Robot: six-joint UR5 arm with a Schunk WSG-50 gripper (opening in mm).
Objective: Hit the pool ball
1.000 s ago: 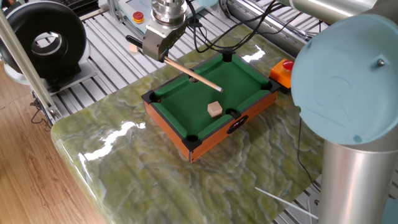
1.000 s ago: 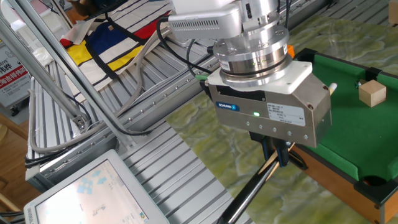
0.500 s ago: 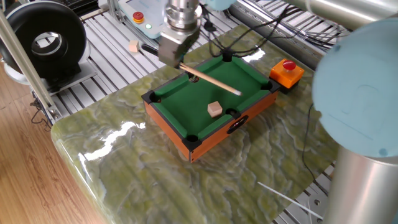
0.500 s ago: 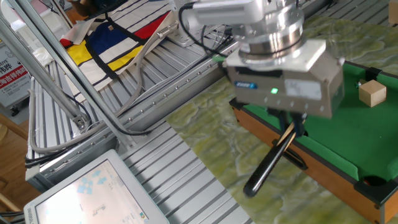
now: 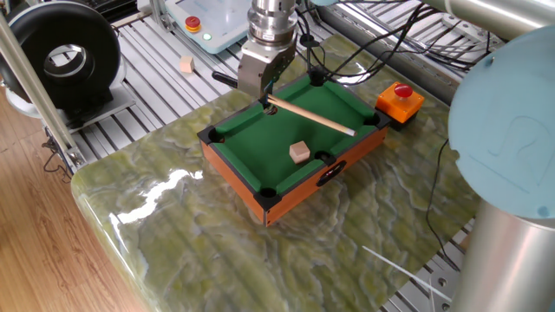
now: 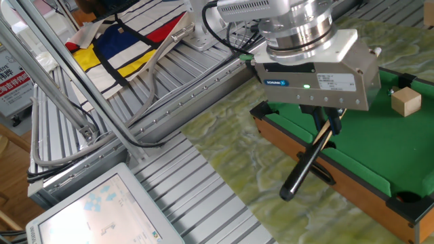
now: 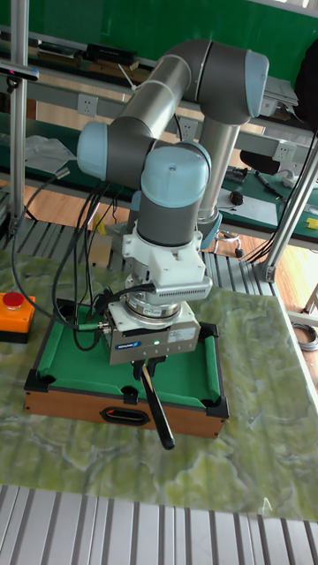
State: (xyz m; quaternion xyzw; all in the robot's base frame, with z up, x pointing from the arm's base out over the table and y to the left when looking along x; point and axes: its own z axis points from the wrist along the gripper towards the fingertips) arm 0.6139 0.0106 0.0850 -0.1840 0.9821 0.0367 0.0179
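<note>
My gripper (image 5: 263,89) hangs over the middle of the small pool table's far long side, shut on a wooden cue stick (image 5: 312,117). The cue lies slanted across the green felt, its tip towards the far-right pocket. A tiny dark pool ball (image 5: 270,110) shows just under the cue, right below the gripper. In the other fixed view the gripper (image 6: 327,126) grips the cue (image 6: 305,169) near its black handle, and the ball is hidden there. The tall fixed view shows the gripper (image 7: 147,368) above the table (image 7: 79,402), the cue handle (image 7: 159,408) sticking out over the front rail.
A tan wooden cube (image 5: 300,152) sits on the felt near a side pocket. A red button on an orange box (image 5: 401,94) stands by the table's right end. Cables trail behind the arm. A tablet (image 6: 102,210) and a metal frame stand to the left.
The gripper has moved right along the table's far side with the cue. The cue tip has slid further over the felt towards the far-right pocket. The cube has not moved.
</note>
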